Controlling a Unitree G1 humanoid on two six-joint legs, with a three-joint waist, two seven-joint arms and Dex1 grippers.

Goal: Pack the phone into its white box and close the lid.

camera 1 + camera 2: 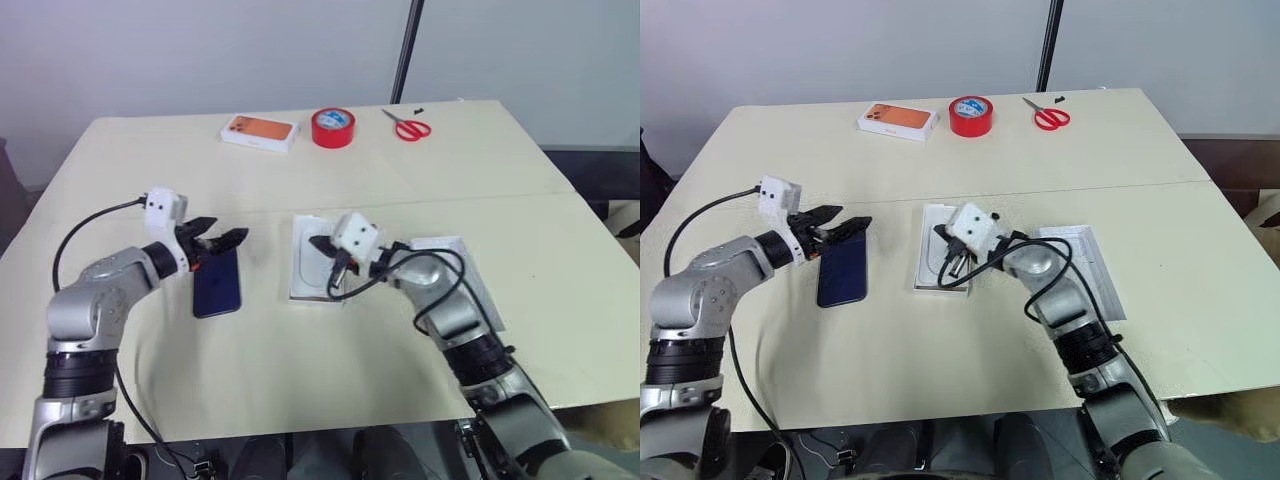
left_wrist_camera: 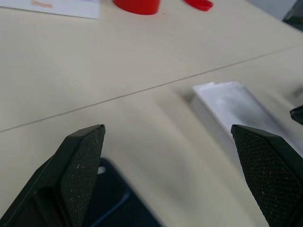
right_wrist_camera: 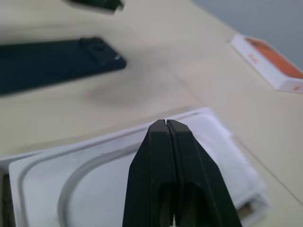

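Left gripper [image 1: 220,240]: fingers spread wide, empty, hovering just over the phone's far end
Right gripper [image 3: 166,124]: fingers pressed together, holding nothing, over the flat white insert [image 1: 312,268]
Phone [image 1: 216,284]: flat on the table [image 1: 300,370], long axis running away from the robot, nearer the left arm

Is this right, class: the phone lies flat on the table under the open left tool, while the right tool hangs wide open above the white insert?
Not quite. The right tool is shut, fingers pressed together over the white insert, as the right wrist view shows. The rest holds: the phone lies flat on the table under the open left tool.
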